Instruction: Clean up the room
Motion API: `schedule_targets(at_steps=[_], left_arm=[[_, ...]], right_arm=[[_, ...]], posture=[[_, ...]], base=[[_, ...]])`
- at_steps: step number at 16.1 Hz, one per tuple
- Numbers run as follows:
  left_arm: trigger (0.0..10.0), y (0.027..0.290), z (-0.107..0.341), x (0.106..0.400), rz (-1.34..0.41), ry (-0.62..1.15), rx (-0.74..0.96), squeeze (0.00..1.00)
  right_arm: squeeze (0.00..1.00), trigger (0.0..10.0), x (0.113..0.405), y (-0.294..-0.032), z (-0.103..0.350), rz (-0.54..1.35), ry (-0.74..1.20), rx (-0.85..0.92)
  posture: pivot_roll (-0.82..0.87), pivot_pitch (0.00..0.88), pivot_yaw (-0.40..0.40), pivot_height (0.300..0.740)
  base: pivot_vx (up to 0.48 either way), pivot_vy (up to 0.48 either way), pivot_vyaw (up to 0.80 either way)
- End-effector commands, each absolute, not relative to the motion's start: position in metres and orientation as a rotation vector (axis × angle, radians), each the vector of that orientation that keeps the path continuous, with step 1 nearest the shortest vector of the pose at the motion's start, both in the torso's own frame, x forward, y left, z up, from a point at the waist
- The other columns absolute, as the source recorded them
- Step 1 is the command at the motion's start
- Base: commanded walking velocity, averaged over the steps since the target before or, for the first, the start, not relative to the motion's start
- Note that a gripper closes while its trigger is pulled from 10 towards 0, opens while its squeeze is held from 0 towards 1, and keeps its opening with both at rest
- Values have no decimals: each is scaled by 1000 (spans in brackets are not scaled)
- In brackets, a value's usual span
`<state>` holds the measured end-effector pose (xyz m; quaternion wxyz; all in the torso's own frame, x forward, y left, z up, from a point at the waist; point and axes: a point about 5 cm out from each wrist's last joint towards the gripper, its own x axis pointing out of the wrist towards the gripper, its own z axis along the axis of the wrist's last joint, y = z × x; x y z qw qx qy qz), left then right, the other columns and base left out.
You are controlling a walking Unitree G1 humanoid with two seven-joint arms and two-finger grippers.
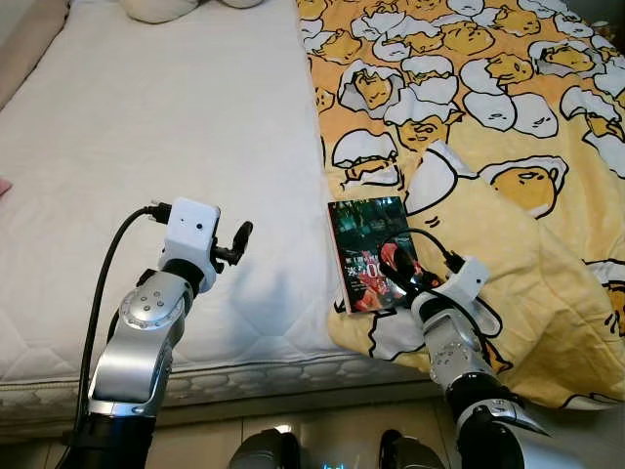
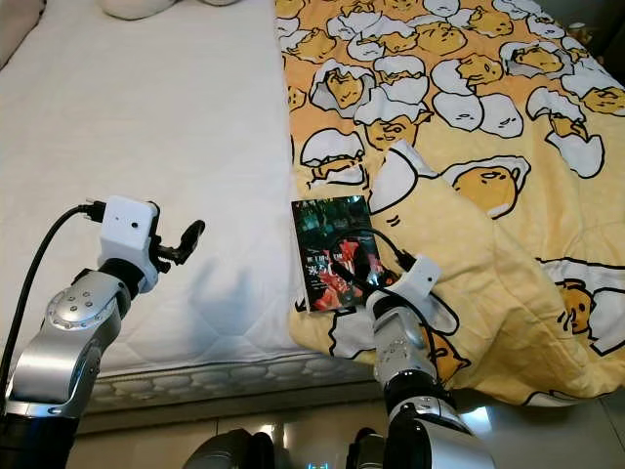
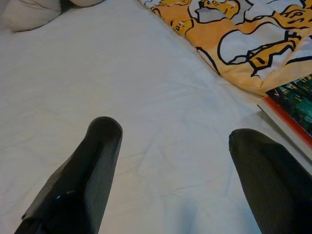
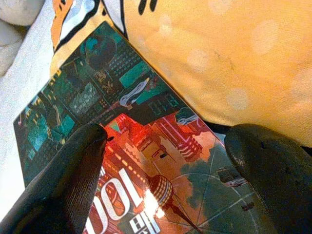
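A paperback book [image 1: 363, 227] with a dark green and red cover lies on the edge of the yellow blanket, near the bed's front edge. My right gripper [image 1: 398, 269] hangs low over the book's near end, open. In the right wrist view its two fingers straddle the red part of the cover [image 4: 146, 126]. I cannot tell whether they touch it. My left gripper [image 1: 239, 239] is open and empty above the bare white mattress [image 1: 146, 127], left of the book. The book's corner [image 3: 292, 105] appears in the left wrist view.
A yellow blanket [image 1: 488, 98] printed with egg characters covers the bed's right half, bunched in a fold beside the book. Pale pillows [image 1: 156, 8] lie at the head. The mattress front edge [image 1: 244, 376] runs just before my arms, with shiny floor below.
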<state>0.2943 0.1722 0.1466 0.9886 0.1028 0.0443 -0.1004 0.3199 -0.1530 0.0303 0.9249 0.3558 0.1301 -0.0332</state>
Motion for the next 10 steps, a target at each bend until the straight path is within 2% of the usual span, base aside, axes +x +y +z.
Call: schedule_targets(at_steps=[1,3,7,10], left_arm=[[10000,171,150,294,-205,81,212,0],[10000,168,150,295,-207,77,206,0],[10000,168,149,295,-191,76,195,0],[10000,166,148,295,-192,77,189,0]], right_arm=[[0,10000,312,-146,19,-67,327,785],[0,10000,310,-141,17,-13,388,755],[0,10000,299,-151,18,19,395,312],[0,10000,291,-152,11,5,452,295]], posture=[[143,201,96,740],[141,198,85,740],[123,195,71,740],[116,189,68,740]], base=[[0,0,0],[0,0,0],[0,0,0],[0,0,0]])
